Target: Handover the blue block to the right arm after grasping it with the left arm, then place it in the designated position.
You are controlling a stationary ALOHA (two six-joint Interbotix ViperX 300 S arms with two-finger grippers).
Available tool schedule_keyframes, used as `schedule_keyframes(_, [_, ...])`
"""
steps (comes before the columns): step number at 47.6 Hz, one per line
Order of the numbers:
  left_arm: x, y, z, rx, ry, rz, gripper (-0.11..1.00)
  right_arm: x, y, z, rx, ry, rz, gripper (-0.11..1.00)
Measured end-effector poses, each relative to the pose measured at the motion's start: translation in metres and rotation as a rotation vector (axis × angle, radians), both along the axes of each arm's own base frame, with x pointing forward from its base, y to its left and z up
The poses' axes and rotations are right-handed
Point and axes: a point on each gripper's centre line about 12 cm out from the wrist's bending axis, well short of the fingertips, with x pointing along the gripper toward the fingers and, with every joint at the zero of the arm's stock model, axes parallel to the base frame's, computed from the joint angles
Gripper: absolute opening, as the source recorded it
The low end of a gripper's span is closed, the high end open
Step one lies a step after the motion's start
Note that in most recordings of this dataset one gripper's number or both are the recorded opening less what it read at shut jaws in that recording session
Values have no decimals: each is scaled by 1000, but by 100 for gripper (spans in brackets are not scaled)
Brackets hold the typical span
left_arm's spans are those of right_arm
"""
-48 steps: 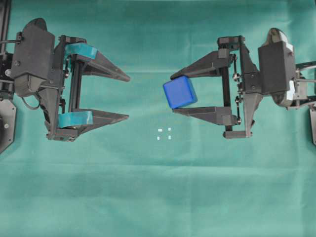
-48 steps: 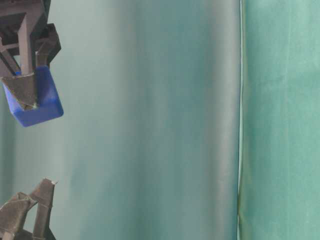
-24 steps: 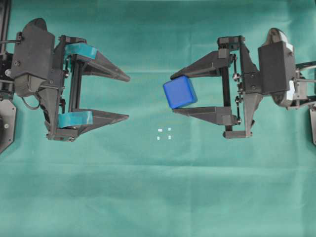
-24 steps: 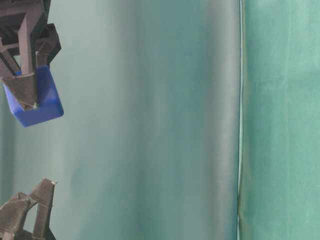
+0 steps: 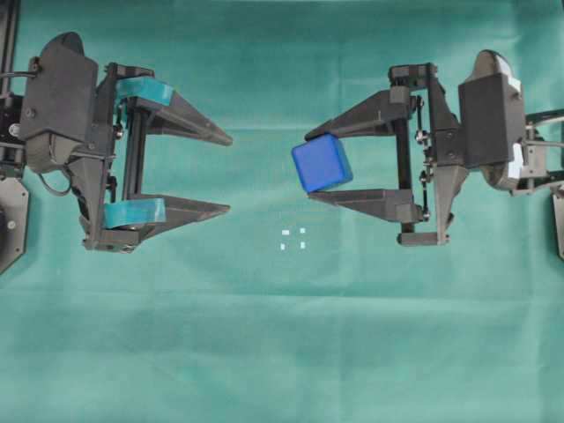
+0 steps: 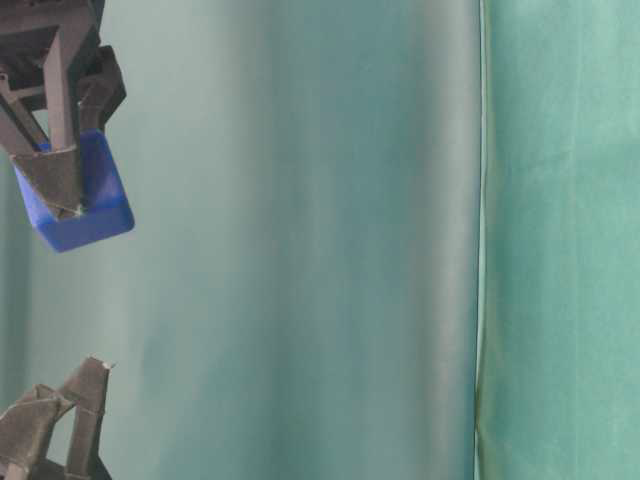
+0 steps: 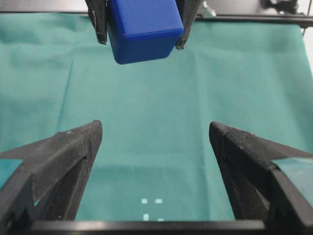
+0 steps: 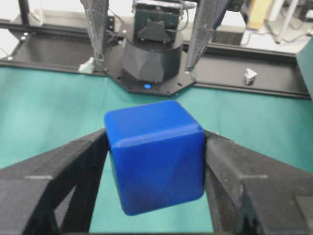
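Observation:
The blue block [image 5: 322, 164] hangs above the green cloth, pinched between the plain black fingers of my right gripper [image 5: 308, 167], which is shut on it. In the right wrist view the block [image 8: 154, 156] fills the space between the two fingers, tilted a little. My left gripper [image 5: 230, 174], with teal tape bands, stands open and empty to the left, clear of the block. From the left wrist the block [image 7: 142, 29] shows ahead and above the open gripper [image 7: 155, 126]. The designated position [image 5: 293, 239], small white marks in a square, lies on the cloth below and slightly left of the block.
Green cloth [image 5: 282, 352] covers the whole table. The left arm's black base [image 8: 151, 58] and black frame rails [image 8: 254, 88] stand beyond the block. A cloth seam [image 6: 480, 240] runs vertically in the table-level view, where a left fingertip [image 6: 85, 385] shows at the bottom left.
My right gripper has shifted very slightly with the blue block still in it. The left gripper has not moved and stays open.

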Motion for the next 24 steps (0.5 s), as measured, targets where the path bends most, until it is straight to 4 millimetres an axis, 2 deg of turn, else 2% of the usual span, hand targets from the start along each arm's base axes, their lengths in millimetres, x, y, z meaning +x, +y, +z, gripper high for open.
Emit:
schedule_keyframes(11, [0, 0, 0, 0, 0, -2, 100, -1, -1, -2, 2, 24, -16, 62])
schedule_keyframes(24, [2, -1, -1, 0, 5, -2, 100, -5, -1, -13, 10, 134, -69, 62])
